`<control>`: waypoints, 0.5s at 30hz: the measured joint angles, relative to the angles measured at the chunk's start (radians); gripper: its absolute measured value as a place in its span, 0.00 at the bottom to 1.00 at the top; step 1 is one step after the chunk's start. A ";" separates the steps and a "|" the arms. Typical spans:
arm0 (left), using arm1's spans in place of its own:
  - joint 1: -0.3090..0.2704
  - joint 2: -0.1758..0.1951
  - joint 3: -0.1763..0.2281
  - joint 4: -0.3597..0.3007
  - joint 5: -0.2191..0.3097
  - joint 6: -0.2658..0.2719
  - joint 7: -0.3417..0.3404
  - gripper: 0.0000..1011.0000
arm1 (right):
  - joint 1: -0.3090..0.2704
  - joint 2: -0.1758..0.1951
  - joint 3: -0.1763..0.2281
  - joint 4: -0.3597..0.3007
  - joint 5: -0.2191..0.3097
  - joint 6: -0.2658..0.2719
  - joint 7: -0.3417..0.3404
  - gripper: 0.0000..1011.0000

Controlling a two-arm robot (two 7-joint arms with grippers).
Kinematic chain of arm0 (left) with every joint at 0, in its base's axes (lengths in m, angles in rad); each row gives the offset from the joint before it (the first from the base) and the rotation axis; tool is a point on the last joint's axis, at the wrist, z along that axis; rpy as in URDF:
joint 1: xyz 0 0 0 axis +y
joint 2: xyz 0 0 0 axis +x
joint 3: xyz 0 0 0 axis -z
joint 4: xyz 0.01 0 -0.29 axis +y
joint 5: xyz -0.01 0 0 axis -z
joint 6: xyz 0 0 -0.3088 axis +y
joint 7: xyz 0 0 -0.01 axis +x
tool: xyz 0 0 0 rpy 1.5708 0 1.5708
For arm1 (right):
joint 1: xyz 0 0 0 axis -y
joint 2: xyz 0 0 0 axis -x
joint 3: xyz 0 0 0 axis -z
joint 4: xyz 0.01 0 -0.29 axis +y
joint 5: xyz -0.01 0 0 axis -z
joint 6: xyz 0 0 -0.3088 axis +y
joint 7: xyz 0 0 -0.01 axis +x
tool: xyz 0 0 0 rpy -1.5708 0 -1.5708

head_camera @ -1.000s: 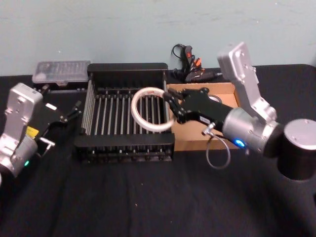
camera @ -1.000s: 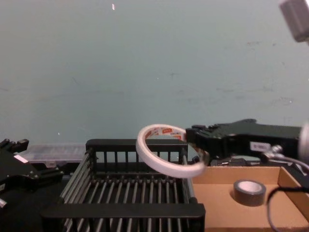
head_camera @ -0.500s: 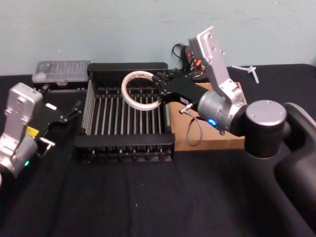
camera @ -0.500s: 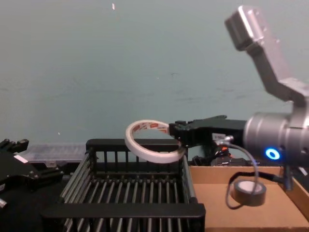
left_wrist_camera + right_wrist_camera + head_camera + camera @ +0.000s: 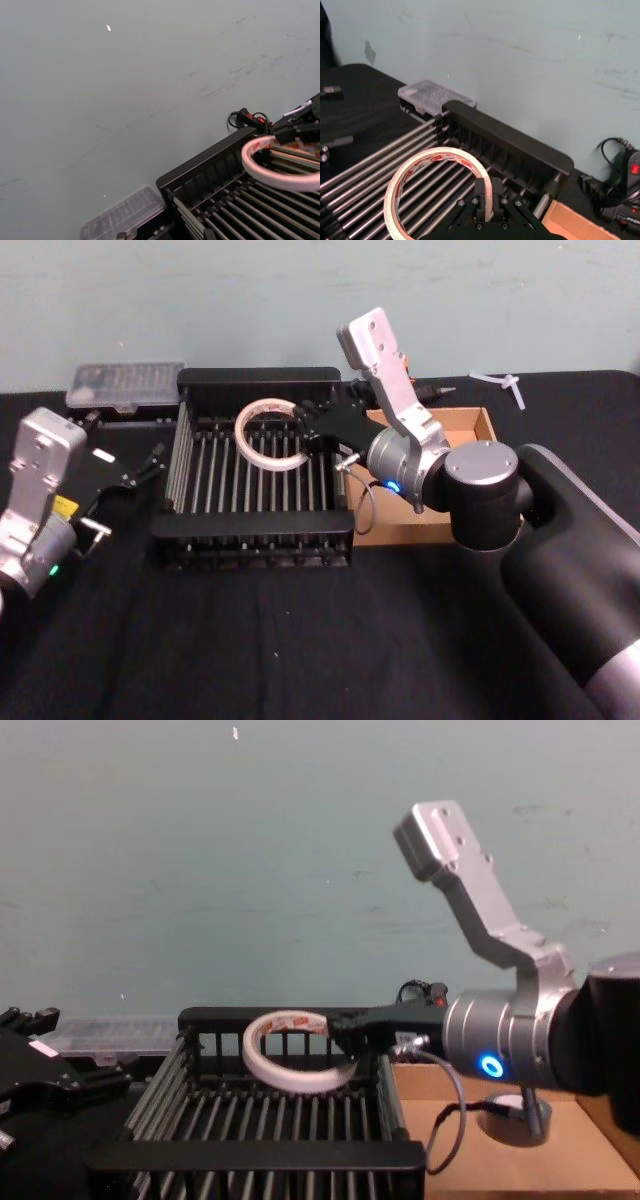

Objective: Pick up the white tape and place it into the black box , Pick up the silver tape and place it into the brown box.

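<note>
While right end effector (image 5: pixel 487 200) grips white tape (image 5: pixel 437 187) above black box (image 5: pixel 255 530), chest view reveals silver tape (image 5: pixel 505 1105).

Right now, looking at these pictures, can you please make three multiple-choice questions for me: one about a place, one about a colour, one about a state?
1. Where is the wide thin white ring of tape?
A. Over the black slatted plastic crate
B. Flat in the cardboard tray
C. On the cloth by the left arm

2. What colour is the print on the ring's inner core?
A. Blue
B. Red
C. Green

3. In what state is the right gripper?
A. Open, empty
B. Shut on the ring
C. Parked beside the crate

Answers: 1 A, the white tape hangs above the bars of the black box. 2 B, red letters show inside it in the right wrist view. 3 B, the right gripper clamps its rim. The left gripper rests at the crate's left.
</note>
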 joint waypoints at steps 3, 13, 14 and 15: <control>0.000 0.000 0.000 0.000 0.000 0.000 0.000 0.99 | 0.002 -0.007 -0.003 0.016 -0.012 0.000 0.000 0.09; 0.000 0.000 0.000 0.000 0.000 0.000 0.000 0.99 | 0.001 -0.009 -0.004 0.019 -0.020 0.002 -0.001 0.09; 0.000 0.000 0.000 0.000 0.000 0.000 0.000 0.99 | 0.001 -0.009 -0.004 0.018 -0.019 0.002 -0.001 0.09; 0.000 0.000 0.000 0.000 0.000 0.000 0.000 0.99 | 0.001 -0.008 -0.004 0.018 -0.019 0.002 -0.001 0.09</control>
